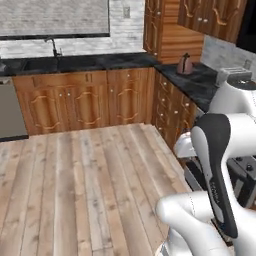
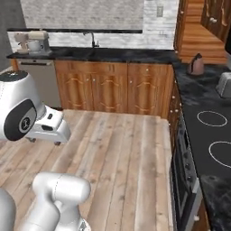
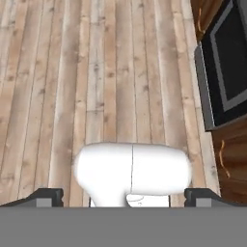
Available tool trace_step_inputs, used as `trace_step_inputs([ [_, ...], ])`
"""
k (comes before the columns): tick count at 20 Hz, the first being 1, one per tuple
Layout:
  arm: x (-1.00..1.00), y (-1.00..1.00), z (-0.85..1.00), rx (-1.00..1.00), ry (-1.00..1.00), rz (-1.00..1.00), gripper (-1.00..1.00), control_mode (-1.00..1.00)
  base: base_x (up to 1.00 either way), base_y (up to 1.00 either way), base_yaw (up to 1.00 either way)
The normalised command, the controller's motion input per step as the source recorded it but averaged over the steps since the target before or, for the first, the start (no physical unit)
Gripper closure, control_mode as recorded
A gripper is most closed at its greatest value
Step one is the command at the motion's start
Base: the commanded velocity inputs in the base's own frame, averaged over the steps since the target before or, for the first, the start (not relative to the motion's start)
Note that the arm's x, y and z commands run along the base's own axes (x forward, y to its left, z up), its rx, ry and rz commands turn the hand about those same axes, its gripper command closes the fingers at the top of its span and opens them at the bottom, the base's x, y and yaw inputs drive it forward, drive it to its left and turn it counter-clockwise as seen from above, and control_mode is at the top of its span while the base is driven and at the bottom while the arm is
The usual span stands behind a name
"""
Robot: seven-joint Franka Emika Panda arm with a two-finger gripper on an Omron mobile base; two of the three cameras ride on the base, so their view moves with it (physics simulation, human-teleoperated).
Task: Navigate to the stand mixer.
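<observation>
The stand mixer (image 2: 31, 43) stands far off on the black counter at the back left of the right base view. It has a cream-beige head and a pale bowl, and sits above the dishwasher (image 2: 41, 81). In the hand view my gripper (image 3: 125, 195) points down at the wooden floor. Its dark fingertips (image 3: 48, 195) sit wide apart, open, with nothing between them. A stretch of open floor lies between my arm and the mixer.
Wooden cabinets (image 1: 87, 102) run along the back wall under a sink faucet (image 1: 54, 47). To the right a counter carries a copper kettle (image 2: 196, 64), a toaster (image 1: 232, 75) and a cooktop (image 2: 212, 135). The oven front (image 3: 226, 62) is close on the right. The plank floor (image 1: 85, 180) is open.
</observation>
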Motion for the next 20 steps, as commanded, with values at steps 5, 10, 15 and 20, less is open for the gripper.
trace_step_inputs([
  [5, 0.00, 0.00, 0.00, 0.00, 0.00, 0.00, -1.00, 1.00, 0.22, 0.16, 0.47],
  [10, 0.00, 0.00, 0.00, 0.00, 0.00, 0.00, -1.00, 1.00, 0.31, 0.21, 0.34],
  [15, 0.00, 0.00, 0.00, 0.00, 0.00, 0.00, -1.00, 1.00, 0.44, 0.19, 0.18],
  [20, 0.00, 0.00, 0.00, 0.00, 0.00, 0.00, -1.00, 1.00, 0.33, 0.06, 0.33],
])
